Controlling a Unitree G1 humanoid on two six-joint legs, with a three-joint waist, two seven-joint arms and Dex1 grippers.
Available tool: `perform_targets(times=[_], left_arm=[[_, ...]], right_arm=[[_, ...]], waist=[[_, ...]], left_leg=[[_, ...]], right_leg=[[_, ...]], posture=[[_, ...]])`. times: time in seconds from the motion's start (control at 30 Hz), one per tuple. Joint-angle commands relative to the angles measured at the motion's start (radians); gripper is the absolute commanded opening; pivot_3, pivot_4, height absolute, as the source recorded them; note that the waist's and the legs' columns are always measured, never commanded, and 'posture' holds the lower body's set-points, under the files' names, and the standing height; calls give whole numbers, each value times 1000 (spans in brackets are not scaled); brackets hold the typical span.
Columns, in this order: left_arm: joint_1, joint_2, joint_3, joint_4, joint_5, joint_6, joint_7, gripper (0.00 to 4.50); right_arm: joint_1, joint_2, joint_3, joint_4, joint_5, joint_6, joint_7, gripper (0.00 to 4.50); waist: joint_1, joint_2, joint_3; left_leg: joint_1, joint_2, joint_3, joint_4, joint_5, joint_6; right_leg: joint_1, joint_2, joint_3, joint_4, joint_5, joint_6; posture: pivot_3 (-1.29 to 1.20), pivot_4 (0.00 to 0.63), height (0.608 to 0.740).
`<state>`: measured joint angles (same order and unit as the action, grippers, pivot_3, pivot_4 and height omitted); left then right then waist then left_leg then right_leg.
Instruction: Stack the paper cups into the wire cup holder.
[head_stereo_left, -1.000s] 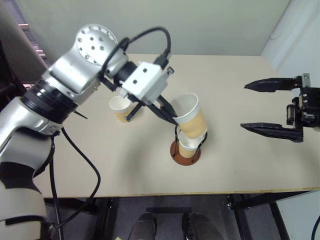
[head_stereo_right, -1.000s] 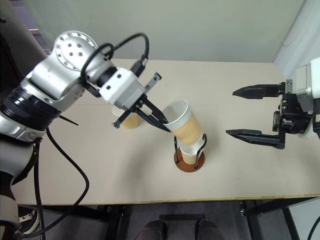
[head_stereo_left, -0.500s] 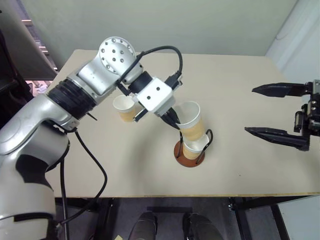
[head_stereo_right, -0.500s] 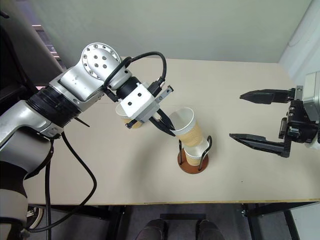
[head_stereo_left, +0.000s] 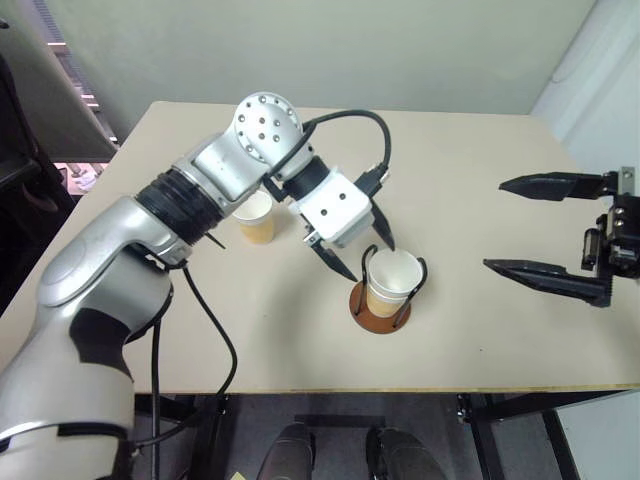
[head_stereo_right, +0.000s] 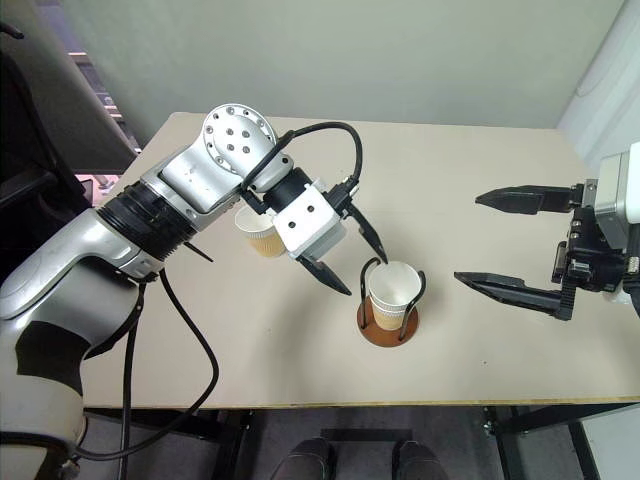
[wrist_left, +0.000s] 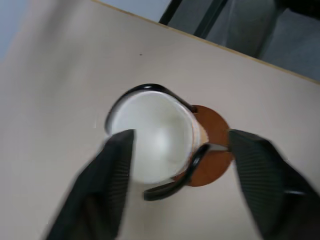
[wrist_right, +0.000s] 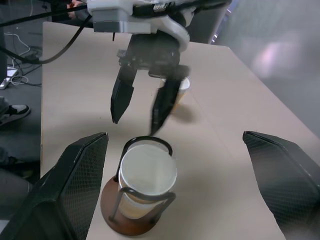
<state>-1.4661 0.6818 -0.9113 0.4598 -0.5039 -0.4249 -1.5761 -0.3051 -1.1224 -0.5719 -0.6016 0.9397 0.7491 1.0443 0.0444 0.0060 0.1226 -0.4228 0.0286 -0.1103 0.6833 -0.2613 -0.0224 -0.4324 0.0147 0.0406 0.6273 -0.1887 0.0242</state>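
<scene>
table (head_stereo_left: 480, 180): we see tan top w/ all task items on it.
left gripper (head_stereo_left: 358, 251): jaws apart, empty, hanging just above & beside the holder's cup.
right gripper (head_stereo_left: 540, 226): jaws wide apart, empty, well off to the side.
wire cup holder (head_stereo_left: 380, 303): upright near front-centre, brown base flat.
cups in holder (head_stereo_left: 392, 280): seated betw. wire loops, rim showing.
loose cup (head_stereo_left: 253, 216): upright, partly behind left arm.
risk: our left fingertips sit close to the wire; a sideways pull-out could snag a loop & tip the holder. Reaching for the loose cup, forearm could knock it over.
</scene>
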Motion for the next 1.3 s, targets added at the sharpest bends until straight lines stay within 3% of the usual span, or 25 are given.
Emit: perform_targets(times=[0.03, 0.37, 0.7, 1.13, 1.23, 1.3], left_arm=[[12, -3, 125, 24, 28, 59, -38, 3460], [225, 263, 385, 169, 301, 204, 27, 3460], [205, 131, 483, 533, 495, 185, 115, 3460], [176, 71, 485, 727, 710, 85, 228, 3460], [175, 63, 495, 739, 730, 78, 238, 2852], [174, 57, 503, 743, 738, 78, 238, 2144]], right_arm=[[-21, -25, -13, 12, -1, -31, 5, 4500], [-175, 0, 214, 114, -36, -118, 76, 4500], [-259, 12, 420, 211, -284, -189, 39, 4500], [-235, 20, 394, 173, -317, -154, 7, 4500], [-234, 22, 387, 169, -311, -151, 8, 4500], [-234, 21, 383, 169, -309, -150, 10, 4500]], waist=[[0, 0, 0], [-35, 5, -2], [-6, 4, -2], [-16, 4, -2], [-15, 4, -2], [-15, 4, -2]], left_leg=[[1, 0, 2, 0, 0, 1], [7, 0, 15, -1, -2, 3], [3, -1, 14, 1, -5, 9], [3, 0, 18, 0, -6, 11], [3, 0, 18, 0, -6, 11], [3, 0, 18, 0, -6, 11]], right_leg=[[0, 0, 2, 0, 0, 1], [-1, 2, 20, 0, -1, 8], [-5, -2, 19, 1, 0, 6], [-8, -2, 21, 0, 0, 6], [-8, -2, 21, 1, 0, 6], [-8, -2, 21, 1, 0, 6]], posture=[[0, 150, 740], [0, 150, 740], [0, 150, 740], [0, 150, 740], [0, 150, 740], [0, 150, 740]])
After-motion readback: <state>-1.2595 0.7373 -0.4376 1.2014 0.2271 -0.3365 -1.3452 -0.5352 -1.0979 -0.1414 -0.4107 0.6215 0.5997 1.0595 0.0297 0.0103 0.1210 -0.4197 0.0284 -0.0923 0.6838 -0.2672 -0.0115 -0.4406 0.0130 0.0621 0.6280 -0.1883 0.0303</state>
